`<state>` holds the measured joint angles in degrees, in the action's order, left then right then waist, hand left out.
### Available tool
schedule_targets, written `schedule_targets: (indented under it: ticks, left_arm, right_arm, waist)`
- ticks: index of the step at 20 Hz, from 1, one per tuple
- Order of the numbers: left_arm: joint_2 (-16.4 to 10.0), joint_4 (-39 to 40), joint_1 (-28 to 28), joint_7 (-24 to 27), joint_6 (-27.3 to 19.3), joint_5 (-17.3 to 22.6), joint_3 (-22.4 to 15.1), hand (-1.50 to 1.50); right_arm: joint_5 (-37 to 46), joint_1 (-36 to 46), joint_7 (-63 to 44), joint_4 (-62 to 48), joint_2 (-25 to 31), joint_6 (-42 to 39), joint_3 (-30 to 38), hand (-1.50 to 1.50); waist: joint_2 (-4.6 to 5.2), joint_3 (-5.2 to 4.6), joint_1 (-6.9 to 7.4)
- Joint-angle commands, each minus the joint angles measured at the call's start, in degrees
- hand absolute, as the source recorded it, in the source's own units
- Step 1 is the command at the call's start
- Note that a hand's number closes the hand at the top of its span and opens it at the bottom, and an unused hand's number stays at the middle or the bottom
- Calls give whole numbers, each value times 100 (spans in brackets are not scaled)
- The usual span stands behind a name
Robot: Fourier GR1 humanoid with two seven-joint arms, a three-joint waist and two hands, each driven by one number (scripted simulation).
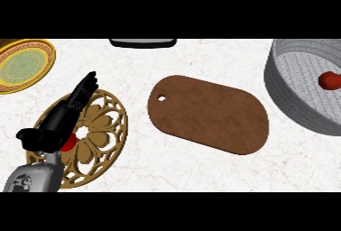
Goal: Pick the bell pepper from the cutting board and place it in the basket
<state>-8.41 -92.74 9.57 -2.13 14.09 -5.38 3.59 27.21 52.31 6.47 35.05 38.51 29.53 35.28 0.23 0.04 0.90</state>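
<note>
Pepper: The red bell pepper (329, 80) lay inside the grey basket (293, 106), at the right side of the counter (200, 171).
Board: The brown cutting board (209, 115) sat in the middle and had nothing on it.
Done: The job looked finished, because the pepper was in the basket and not on the board.
Left to do: Nothing more seemed to be needed, going by how things lay.
Left hand: The left hand (63, 119) hung over a round wooden mat (106, 131) with its fingers straight and close together, holding nothing.
Red spot: A small red spot (68, 143) showed under that hand; what it was could not be told.
Right hand: It was not in the picture.
Other things: A gold-rimmed plate (25, 65) sat in the top left corner.
Writing: No words, brands or labels could be read anywhere.
</note>
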Motion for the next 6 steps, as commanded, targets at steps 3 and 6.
schedule_targets:
  ticks: [3,6]
  left_arm:
    - [-156,273,128,125,40,35,214,0]
    - [-29,402,29,275,-30,-4,168,0]
  right_arm:
    - [-693,201,-279,143,266,-176,468,-150]
    - [-1192,-390,-279,213,445,-848,780,-150]
  waist:
    - [-15,-4,-75]
    - [-33,-4,-166]
